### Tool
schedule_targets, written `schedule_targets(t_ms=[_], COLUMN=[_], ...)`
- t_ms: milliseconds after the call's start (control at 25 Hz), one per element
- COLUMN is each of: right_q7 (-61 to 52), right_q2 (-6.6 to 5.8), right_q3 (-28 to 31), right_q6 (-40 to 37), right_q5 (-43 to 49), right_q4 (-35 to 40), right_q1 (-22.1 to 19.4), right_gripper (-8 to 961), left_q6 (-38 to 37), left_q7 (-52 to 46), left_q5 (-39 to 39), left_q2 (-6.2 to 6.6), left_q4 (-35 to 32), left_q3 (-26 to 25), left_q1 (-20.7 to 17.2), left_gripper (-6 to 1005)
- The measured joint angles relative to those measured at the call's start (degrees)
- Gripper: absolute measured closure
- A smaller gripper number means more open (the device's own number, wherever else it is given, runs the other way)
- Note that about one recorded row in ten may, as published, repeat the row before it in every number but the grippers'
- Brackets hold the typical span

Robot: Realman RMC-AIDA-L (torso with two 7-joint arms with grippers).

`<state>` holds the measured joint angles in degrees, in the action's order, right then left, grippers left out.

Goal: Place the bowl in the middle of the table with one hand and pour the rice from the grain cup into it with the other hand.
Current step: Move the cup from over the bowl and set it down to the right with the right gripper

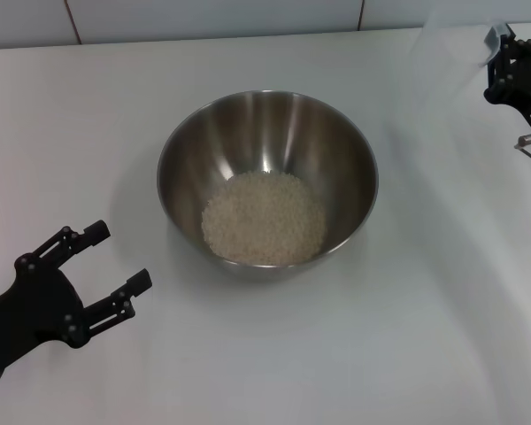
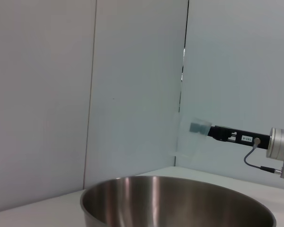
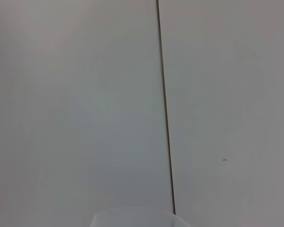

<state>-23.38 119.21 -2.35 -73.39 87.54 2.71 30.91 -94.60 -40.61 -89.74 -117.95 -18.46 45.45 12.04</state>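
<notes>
At far right my right gripper (image 1: 500, 49) pinches the emptied grain cup (image 2: 193, 137); I hold it up, clear of the bowl (image 1: 267, 177), left gripper (image 1: 106, 261) spread.

Past the bowl (image 2: 177, 201) rim, the right claw (image 2: 204, 130) apparently grips the grain cup (image 2: 191, 137).

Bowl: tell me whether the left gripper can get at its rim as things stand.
Probably yes. The left gripper is open beside the bowl, apart from it, with only bare table between. The right gripper holds the cup far off, out of the way.
</notes>
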Motion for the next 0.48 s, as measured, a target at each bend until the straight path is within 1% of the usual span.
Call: schedule_targets(t_ms=[200,280,320,480], right_q7=[0.0,0.0,0.0,0.0], right_q2=[0.03,0.08,0.08,0.14], right_q3=[-0.4,-0.6,-0.6,-0.7], right_q6=[1.4,4.6,4.6,9.4], right_q5=[0.1,0.6,0.6,1.3], right_q4=[-0.3,-0.6,-0.6,-1.5], right_q1=[0.2,0.6,0.6,1.1], right_gripper=[936,934,934,931], left_q6=[0.0,0.0,0.0,0.0], left_q7=[0.0,0.0,0.0,0.0], left_q5=[0.0,0.0,0.0,0.0], left_q2=[0.00,0.00,0.00,0.00], left_q4=[0.0,0.0,0.0,0.0], left_q3=[-0.1,-0.1,-0.1,-0.1], left_q1=[0.0,0.0,0.0,0.1], left_gripper=[155,155,155,155])
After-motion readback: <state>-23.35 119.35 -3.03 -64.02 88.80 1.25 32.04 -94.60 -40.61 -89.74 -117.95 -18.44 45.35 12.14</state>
